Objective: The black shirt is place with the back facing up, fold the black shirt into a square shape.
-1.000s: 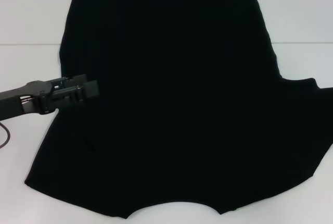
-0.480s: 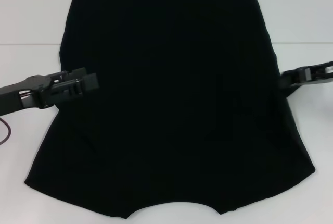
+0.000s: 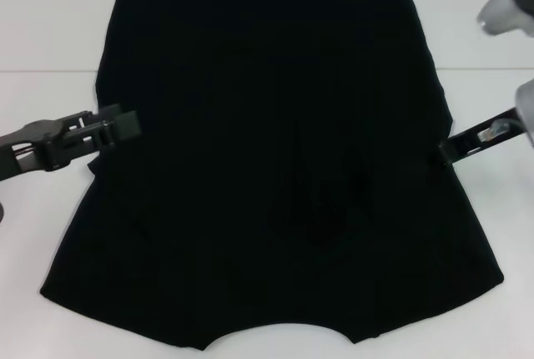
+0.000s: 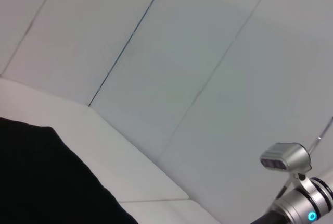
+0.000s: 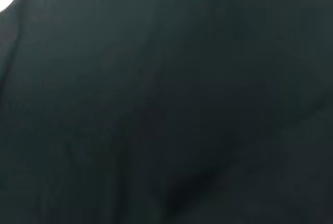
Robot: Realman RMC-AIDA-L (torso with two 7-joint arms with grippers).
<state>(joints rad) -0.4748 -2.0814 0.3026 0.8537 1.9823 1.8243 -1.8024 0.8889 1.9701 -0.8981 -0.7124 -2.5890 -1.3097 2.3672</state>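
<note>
The black shirt (image 3: 267, 83) lies flat on the white table, plain side up, with its hem at the far side and its collar curve at the near edge. Both sleeves are folded inward, and soft wrinkles (image 3: 321, 204) show right of centre. My left gripper (image 3: 113, 125) hovers at the shirt's left edge, about mid-height. Over on the right edge, my right gripper (image 3: 452, 150) is at the same height. Black fabric (image 5: 166, 99) fills the right wrist view, and a corner of the shirt (image 4: 41, 182) shows in the left wrist view.
The white table (image 3: 50, 234) shows bare on both sides of the shirt. A seam line (image 3: 46, 71) runs across the far part of the table. The right arm's silver wrist (image 4: 291, 182) appears far off in the left wrist view.
The right sleeve, spread out a second ago, is now folded inward. The right gripper came into view at the right edge. The left gripper stayed at the shirt's edge.
</note>
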